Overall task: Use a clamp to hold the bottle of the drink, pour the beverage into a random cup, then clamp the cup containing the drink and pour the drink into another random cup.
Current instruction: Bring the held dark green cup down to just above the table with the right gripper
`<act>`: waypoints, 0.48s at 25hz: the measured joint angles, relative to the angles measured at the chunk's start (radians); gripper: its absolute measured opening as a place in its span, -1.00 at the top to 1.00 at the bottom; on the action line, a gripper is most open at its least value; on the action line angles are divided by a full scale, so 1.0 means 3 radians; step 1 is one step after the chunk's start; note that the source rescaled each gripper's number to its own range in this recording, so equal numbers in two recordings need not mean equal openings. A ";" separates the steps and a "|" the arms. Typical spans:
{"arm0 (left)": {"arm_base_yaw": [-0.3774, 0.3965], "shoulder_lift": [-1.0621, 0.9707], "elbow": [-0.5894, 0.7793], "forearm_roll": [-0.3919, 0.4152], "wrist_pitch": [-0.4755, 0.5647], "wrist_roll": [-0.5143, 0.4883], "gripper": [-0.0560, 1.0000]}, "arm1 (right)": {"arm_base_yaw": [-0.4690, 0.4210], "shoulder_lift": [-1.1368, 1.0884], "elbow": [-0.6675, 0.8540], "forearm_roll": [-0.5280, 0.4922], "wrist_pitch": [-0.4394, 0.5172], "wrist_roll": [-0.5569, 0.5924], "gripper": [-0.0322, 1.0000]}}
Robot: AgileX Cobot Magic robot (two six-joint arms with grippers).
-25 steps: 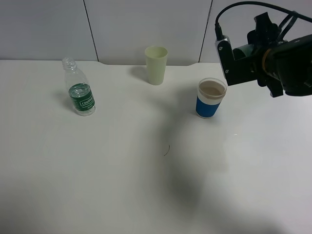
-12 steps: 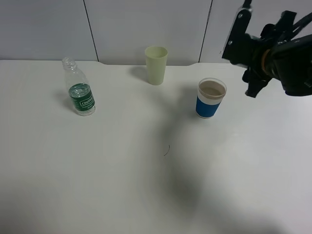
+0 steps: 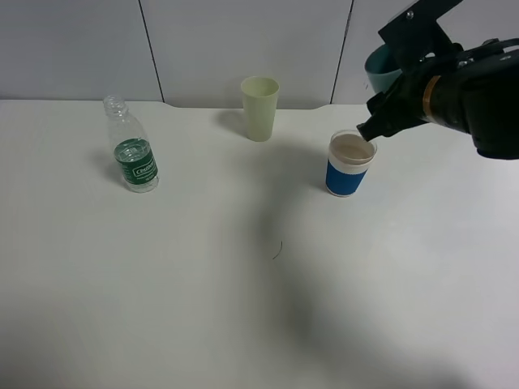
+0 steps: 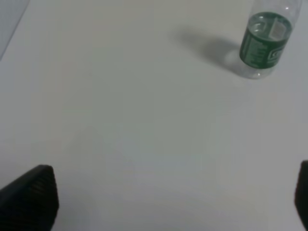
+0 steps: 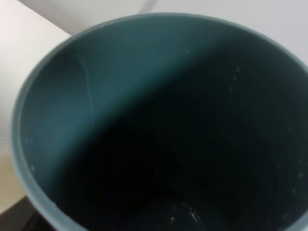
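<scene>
Nearest to us, in front of the blue-banded cup (image 3: 351, 164), lies bare white table (image 3: 243, 308) with only a thin dark speck on it. We take the blue-banded cup as our landmark. It stands upright, and its inside looks pale brownish; we cannot tell whether liquid is in it.

Far to the left of the blue-banded cup stands the bottle (image 3: 132, 147), upright, uncapped, green label facing us, with a little clear liquid at label height. The left wrist view shows it set down alone (image 4: 266, 41), with the left gripper's (image 4: 171, 202) dark fingertips spread wide at the frame edges, holding nothing.

Just behind and above the blue-banded cup, to its right, hangs the right gripper (image 3: 397, 89), closed on the teal cup (image 3: 378, 69), of which only a curved edge shows past the black arm. The right wrist view looks straight into that teal cup (image 5: 159, 120): dark inside, a few droplets on the wall, no clear pool visible.

Behind and left of the blue-banded cup stands the pale yellow-green cup (image 3: 259, 107), untouched.

We judge the bottle pour finished and the cup-to-cup pour at or near its end; setting the teal cup down seems left.
</scene>
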 joint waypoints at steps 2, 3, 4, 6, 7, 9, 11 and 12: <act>0.0000 0.0000 0.0000 0.0000 0.0000 0.0000 -1.00 | 0.0170 -0.0134 -0.0036 0.0186 -0.0128 0.0004 0.91; 0.0000 0.0000 0.0000 0.0000 0.0000 0.0000 -1.00 | 0.0213 -0.0175 -0.0056 0.0269 -0.0167 0.0004 0.91; 0.0000 0.0000 0.0000 0.0000 0.0000 0.0000 -1.00 | 0.0213 -0.0175 -0.0056 0.0269 -0.0167 0.0004 0.91; 0.0000 0.0000 0.0000 0.0000 0.0000 0.0000 -1.00 | 0.0324 -0.0248 -0.0098 0.0432 -0.0241 -0.0002 0.91; 0.0000 0.0000 0.0000 0.0000 0.0000 0.0000 -1.00 | 0.0367 -0.0276 -0.0116 0.0509 -0.0267 -0.0010 0.91; 0.0000 0.0000 0.0000 0.0000 0.0000 0.0000 -1.00 | 0.0437 -0.0311 -0.0143 0.0592 -0.0328 -0.0037 0.91; 0.0000 0.0000 0.0000 0.0000 0.0000 0.0000 -1.00 | 0.0558 -0.0359 -0.0210 0.0936 -0.0554 -0.0243 0.91; 0.0000 0.0000 0.0000 0.0000 0.0000 0.0000 -1.00 | 0.0565 -0.0362 -0.0211 0.1014 -0.0616 -0.0304 0.91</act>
